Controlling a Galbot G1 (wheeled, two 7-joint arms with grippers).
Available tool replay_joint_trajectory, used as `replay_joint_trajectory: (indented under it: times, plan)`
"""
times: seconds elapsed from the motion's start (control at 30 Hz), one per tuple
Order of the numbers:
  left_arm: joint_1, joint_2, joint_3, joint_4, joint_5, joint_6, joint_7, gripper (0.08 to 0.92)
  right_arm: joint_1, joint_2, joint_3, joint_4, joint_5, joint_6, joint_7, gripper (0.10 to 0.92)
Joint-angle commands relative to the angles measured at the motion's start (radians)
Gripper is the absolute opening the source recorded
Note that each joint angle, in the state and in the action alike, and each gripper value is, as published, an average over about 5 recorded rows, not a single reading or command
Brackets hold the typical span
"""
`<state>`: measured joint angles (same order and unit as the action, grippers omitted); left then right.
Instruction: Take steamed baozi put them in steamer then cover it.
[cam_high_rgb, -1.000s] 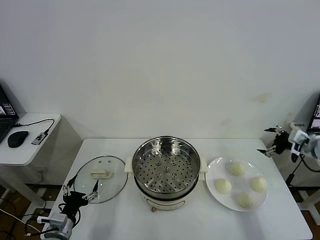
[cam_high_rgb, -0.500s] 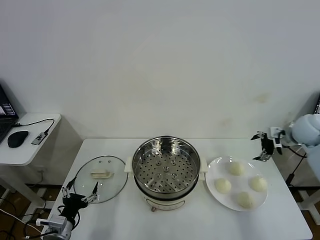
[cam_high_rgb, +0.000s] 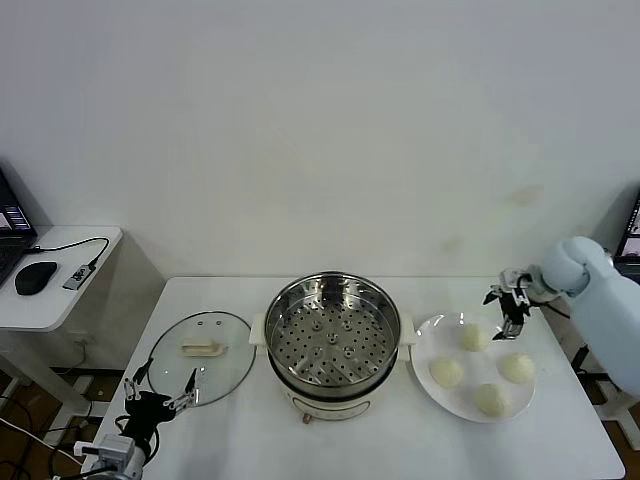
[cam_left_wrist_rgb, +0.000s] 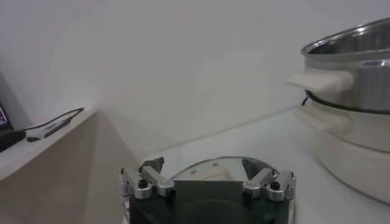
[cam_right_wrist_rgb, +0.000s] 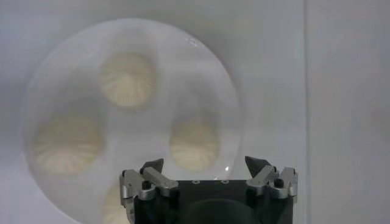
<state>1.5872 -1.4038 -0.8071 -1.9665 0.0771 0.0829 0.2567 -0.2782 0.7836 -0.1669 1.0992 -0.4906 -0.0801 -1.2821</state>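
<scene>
Head view: 4 steamed baozi (cam_high_rgb: 474, 337) on white plate (cam_high_rgb: 425, 352), right of empty steamer (cam_high_rgb: 333, 345). Right gripper (cam_high_rgb: 508, 300) spread wide, empty, above rear bun. Left gripper (cam_high_rgb: 160, 388) spread, empty, near cover (cam_high_rgb: 200, 345). Buns likely soft, light, dentable: pinch sides gently.

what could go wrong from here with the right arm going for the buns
The four baozi sit close together on the white plate, so the open right gripper may bump a neighbour while closing on one. The buns look soft; a hard pinch could dent one. The left gripper, open near the lid, might nudge it.
</scene>
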Motion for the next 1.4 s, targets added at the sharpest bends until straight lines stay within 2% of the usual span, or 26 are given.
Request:
replay_joint_trajectory:
  times: [0.03, 1.4]
  plan:
    - [0.0, 0.0, 0.001, 0.002, 0.001, -0.001, 0.001, 0.823, 0.017, 0.044, -0.022, -0.067, -0.029, 0.01, 0.005, 0.823]
    - [-0.001, -0.005, 0.009, 0.034, 0.007, -0.006, -0.002, 0.823, -0.001, 0.11, 0.004, -0.163, -0.095, 0.014, 0.064, 0.806]
